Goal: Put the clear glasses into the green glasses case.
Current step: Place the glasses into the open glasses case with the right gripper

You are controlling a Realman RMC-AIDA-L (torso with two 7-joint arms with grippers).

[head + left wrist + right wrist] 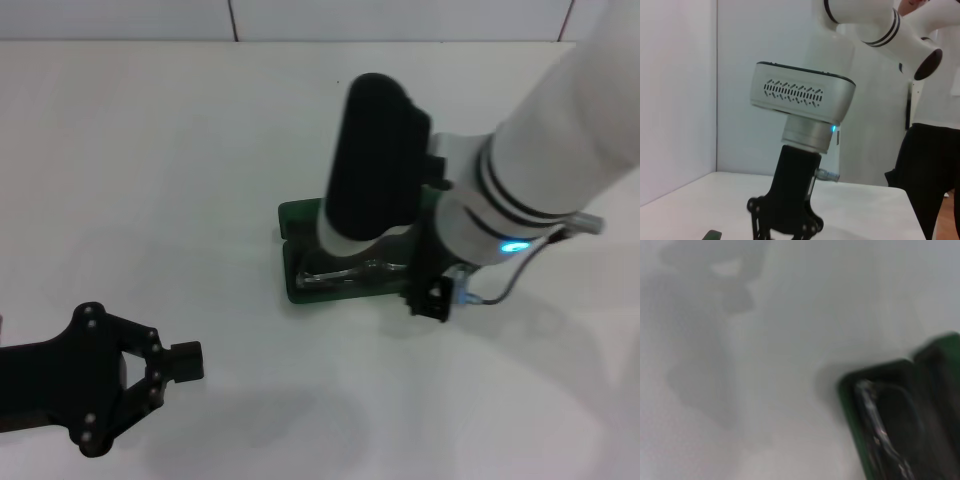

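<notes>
The green glasses case [296, 222] lies open in the middle of the white table, its lid toward the far side. Inside its dark tray rest the clear glasses [350, 272], seen in the right wrist view as a glinting frame [879, 429] within the case's green rim [849, 390]. My right arm hangs directly over the case, and the head view shows its gripper under the wrist. The left wrist view shows that right gripper [785, 226] from the side, just above the table, beside a corner of the case [713, 234]. My left gripper [186, 362] is parked near the front left, shut and holding nothing.
The white table [150, 150] stretches out around the case, with its far edge against a pale wall. A person in dark trousers [932, 180] stands beyond the table in the left wrist view. A cable [520, 275] loops off the right wrist.
</notes>
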